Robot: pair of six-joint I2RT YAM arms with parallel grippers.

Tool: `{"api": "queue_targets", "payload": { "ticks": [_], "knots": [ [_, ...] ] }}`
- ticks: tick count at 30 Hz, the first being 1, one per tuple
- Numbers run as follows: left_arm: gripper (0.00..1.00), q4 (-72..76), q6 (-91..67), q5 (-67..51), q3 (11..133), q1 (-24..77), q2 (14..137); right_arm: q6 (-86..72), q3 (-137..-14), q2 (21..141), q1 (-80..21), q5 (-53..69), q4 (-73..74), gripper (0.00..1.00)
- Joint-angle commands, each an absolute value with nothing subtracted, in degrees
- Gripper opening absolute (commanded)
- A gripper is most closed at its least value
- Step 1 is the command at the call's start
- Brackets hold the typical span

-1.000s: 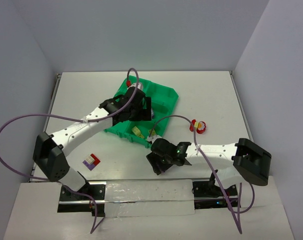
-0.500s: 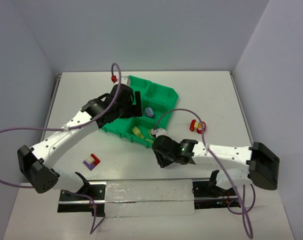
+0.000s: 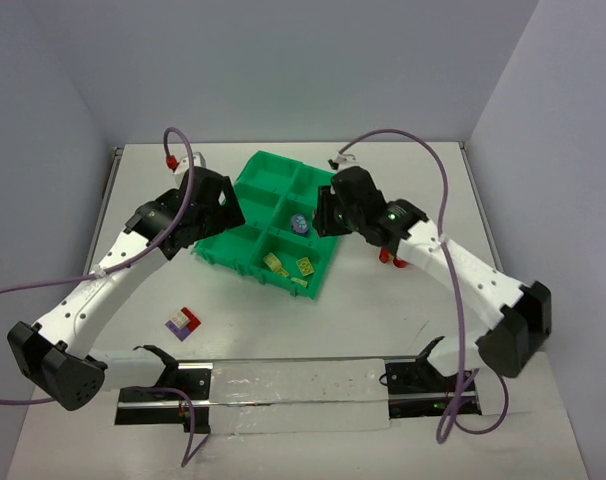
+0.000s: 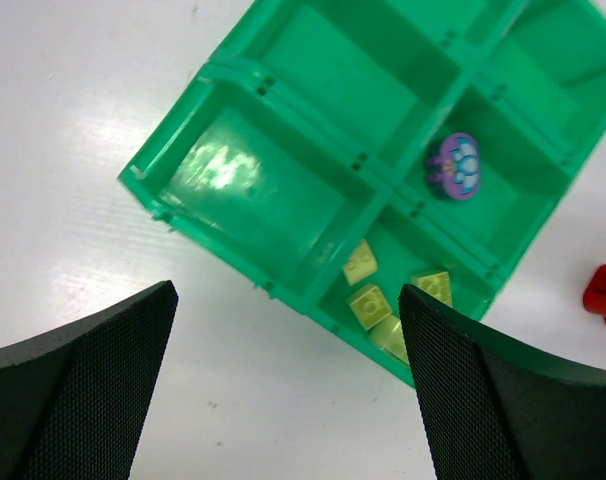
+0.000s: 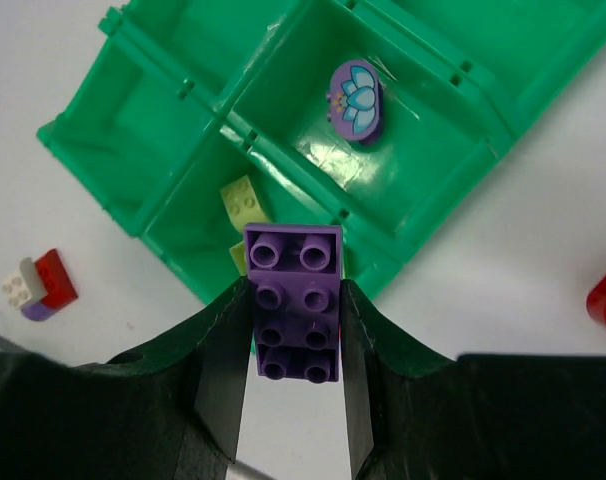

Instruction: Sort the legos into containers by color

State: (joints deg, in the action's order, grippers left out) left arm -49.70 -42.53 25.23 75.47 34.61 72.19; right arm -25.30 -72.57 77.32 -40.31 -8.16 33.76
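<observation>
Six compartments, two by three, make up the green tray [image 3: 270, 187], and it lies turned at an angle on the far middle of a white table [image 3: 403, 320]. Pale grey walls [image 3: 313, 70] close the table in at the back and on both sides. A metal rail [image 3: 283, 385] runs along its near edge, and thin purple cables [image 3: 395, 132] loop above the surface.

Your right gripper [image 5: 294, 290] hangs over the right side of the tray. Its jaws are closed narrowly on a purple brick [image 5: 294, 262], studs up, and the far end of the brick sticks out past the fingertips. Below it you see the wall between two compartments.

Your left gripper [image 4: 285, 300] is over the table just beside the left side of the tray. Its jaws stand wide apart and nothing is between them.

A round purple piece [image 3: 299, 223] with a pale flower print lies in the middle compartment on the right side. Several yellow bricks [image 3: 288, 266] lie together in the compartment next to it, toward you. The other compartments in the wrist views show only the green floor.

On the bare table, a red piece [image 3: 388, 255] lies to the right of the tray, partly hidden under the right arm. A small cluster [image 3: 183, 322] of red, white and purple bricks lies well apart, on the near left.
</observation>
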Motion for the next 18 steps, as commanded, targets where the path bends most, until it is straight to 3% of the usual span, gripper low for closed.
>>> {"api": "queue_targets", "payload": {
  "ticks": [1,6,13,18],
  "knots": [
    [0.99,-53.6,-44.5,28.4,73.2,33.7,69.6,-21.4,-78.4,85.9,-38.2,-4.2,30.3,0.09],
    [0.99,-55.9,-48.2,27.2,68.9,32.1,66.3,-22.5,-83.8,93.9,-35.5,-2.2,28.5,0.1],
    [0.99,-56.5,-51.9,27.6,63.1,31.3,63.6,-22.4,-89.4,102.7,-34.7,-0.5,26.6,0.25],
    [0.99,-59.6,-55.1,30.0,60.9,30.6,62.4,-23.0,-92.1,106.7,-34.3,-0.3,26.9,0.49]
  ]
}}
